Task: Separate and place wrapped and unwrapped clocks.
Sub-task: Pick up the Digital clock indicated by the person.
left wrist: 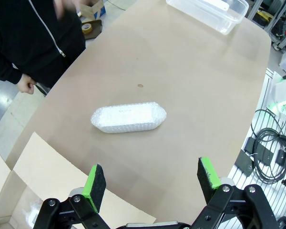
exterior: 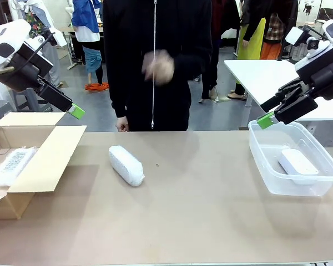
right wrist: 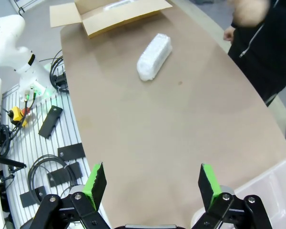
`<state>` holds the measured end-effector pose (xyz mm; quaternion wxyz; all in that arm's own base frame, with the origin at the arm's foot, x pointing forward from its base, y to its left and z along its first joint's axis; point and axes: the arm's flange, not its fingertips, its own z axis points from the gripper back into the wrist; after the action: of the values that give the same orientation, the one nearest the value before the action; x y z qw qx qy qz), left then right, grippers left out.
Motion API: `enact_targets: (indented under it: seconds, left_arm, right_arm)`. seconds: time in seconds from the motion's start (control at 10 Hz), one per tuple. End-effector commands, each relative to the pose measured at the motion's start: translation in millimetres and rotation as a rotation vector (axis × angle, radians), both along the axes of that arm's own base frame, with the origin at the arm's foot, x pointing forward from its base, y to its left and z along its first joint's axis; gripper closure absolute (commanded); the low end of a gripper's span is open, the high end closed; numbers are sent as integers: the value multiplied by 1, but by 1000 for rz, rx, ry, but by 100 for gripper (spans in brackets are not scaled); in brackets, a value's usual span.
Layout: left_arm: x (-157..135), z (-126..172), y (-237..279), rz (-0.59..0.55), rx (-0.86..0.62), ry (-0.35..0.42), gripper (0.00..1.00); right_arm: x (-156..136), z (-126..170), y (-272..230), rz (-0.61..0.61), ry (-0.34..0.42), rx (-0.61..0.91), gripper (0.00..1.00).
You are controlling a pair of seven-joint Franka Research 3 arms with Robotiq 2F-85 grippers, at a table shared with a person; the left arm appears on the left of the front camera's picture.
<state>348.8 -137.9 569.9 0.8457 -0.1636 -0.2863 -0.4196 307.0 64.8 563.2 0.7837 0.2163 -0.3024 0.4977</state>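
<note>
Two of three sorted; one wrapped clock not yet boxed.
One wrapped clock (exterior: 12, 165) lies in the cardboard box (exterior: 47, 160) at left, and the bare clock (exterior: 298, 163) is in the clear tub (exterior: 259, 148) at right. The other wrapped clock (exterior: 126, 164) lies slantwise on the bench (exterior: 211, 210), left of centre. Left jaws and right jaws are both released, empty and raised. Likely next: left jaws descend, straddle its narrow width, carry it to the box.

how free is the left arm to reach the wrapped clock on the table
Likely yes: the wrapped clock lies alone on the table, open left end effector above it, nothing between.
</note>
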Motion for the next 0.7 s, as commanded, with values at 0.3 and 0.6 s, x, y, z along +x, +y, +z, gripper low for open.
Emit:
enact_targets:
  seconds: [0.3,0.6]
  left_arm:
    - [-1,0,-2,17,-3,-5,0]
    - [-1,0,-2,17,-3,-5,0]
  right_arm:
    - [3,-1,3,13,7,23,0]
    - [3,-1,3,13,7,23,0]
